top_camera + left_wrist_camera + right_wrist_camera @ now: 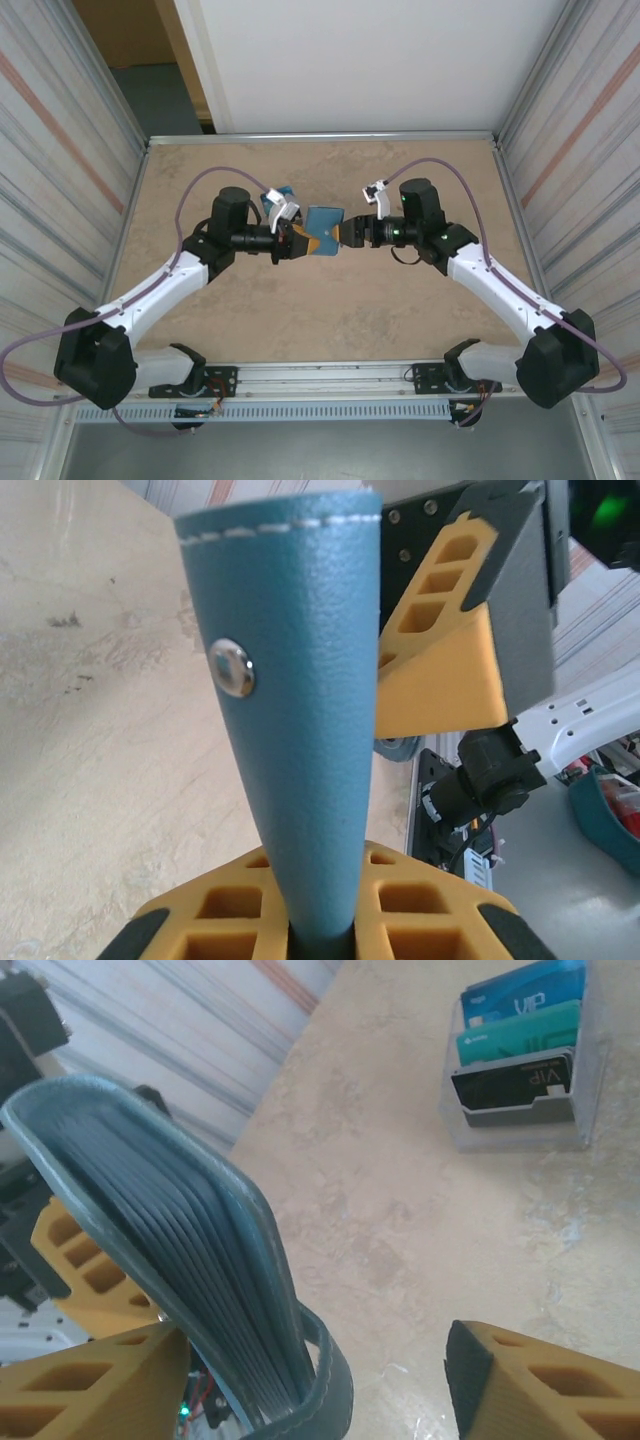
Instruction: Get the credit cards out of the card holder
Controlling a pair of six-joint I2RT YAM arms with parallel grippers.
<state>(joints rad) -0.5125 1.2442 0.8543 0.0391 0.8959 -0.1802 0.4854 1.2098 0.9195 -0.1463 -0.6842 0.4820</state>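
**Item 1.** Card holder (300,730): small accordion-style wallet of teal-blue pebbled leather with pale stitching along one edge. It is off the table, between the two claws. Its narrow end is pinched in the left claw, and its free end reaches into the gap of the right claw. A round metal snap stud (232,667) sits on the outer face. The right wrist view shows its grey-blue pocket panels stacked in layers. Whether any card is left inside them cannot be told.

**Item 2.** Left claw (318,885): yellow ribbed fingers with black backs, drawn narrow and clamped on the card holder.

**Item 3.** Right claw (305,1345): the same build, jaws apart. The card holder lies against one finger (90,1380). The other finger (540,1380) stands clear of it.

**Item 4.** Credit cards: three thin rectangular cards, one blue (525,995), one teal (520,1035) and one dark (510,1085). They stand in steps, ahead of the right claw and well apart from it.

**Item 5.** Tray (592,1070): small box of grey translucent plastic holding those cards.

**Item 6.** Table (350,310): beige marbled top, below both claws.
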